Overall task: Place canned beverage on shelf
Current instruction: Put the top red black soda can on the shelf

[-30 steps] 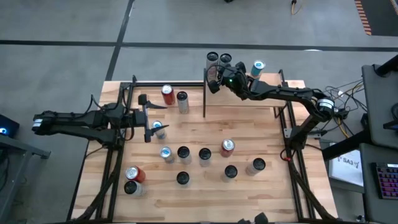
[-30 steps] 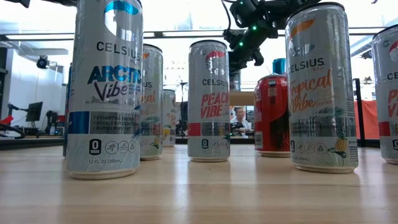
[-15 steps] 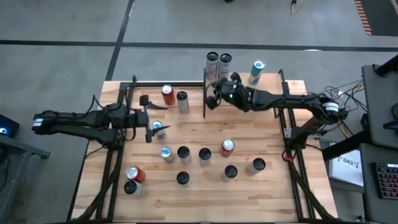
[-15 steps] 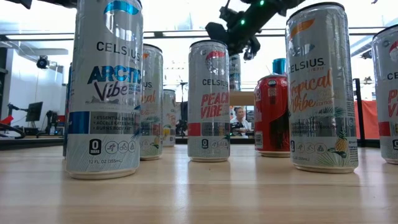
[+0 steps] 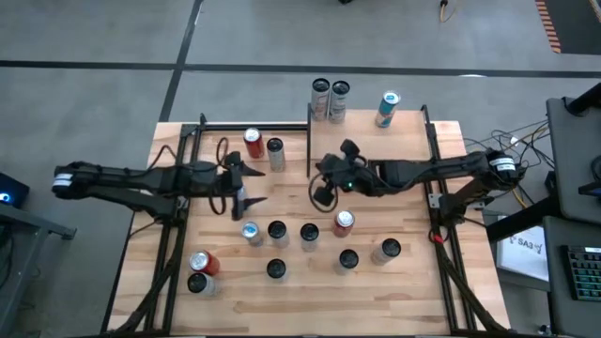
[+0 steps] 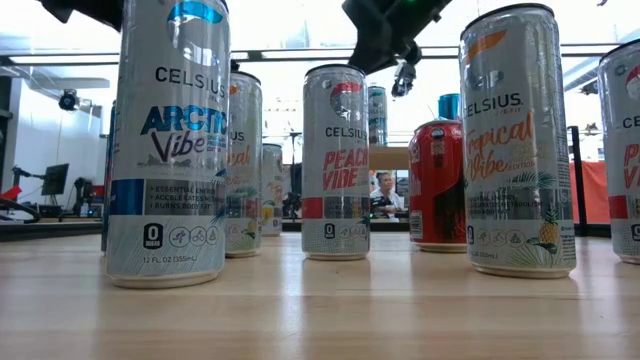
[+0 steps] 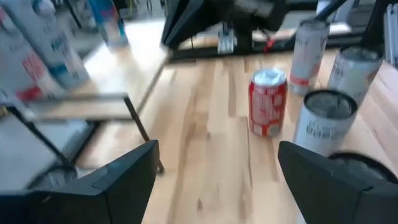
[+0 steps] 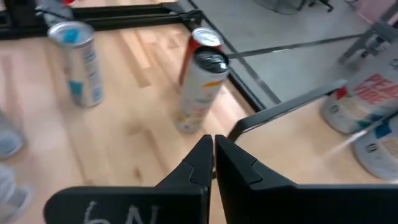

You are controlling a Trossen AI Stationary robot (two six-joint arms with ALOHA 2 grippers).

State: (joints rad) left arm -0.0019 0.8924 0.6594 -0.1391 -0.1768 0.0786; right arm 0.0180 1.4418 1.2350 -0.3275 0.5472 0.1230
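Right tool (image 5: 322,194) — fingers together, empty — now off the shelf (image 5: 404,122), mid-table; left tool (image 5: 246,184) apart.

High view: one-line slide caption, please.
Three cans on the shelf; shut, empty right gripper and open left gripper over the table's cans.

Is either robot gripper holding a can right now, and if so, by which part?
Neither. The right gripper is shut on nothing above the wooden table; the left gripper is open and empty.
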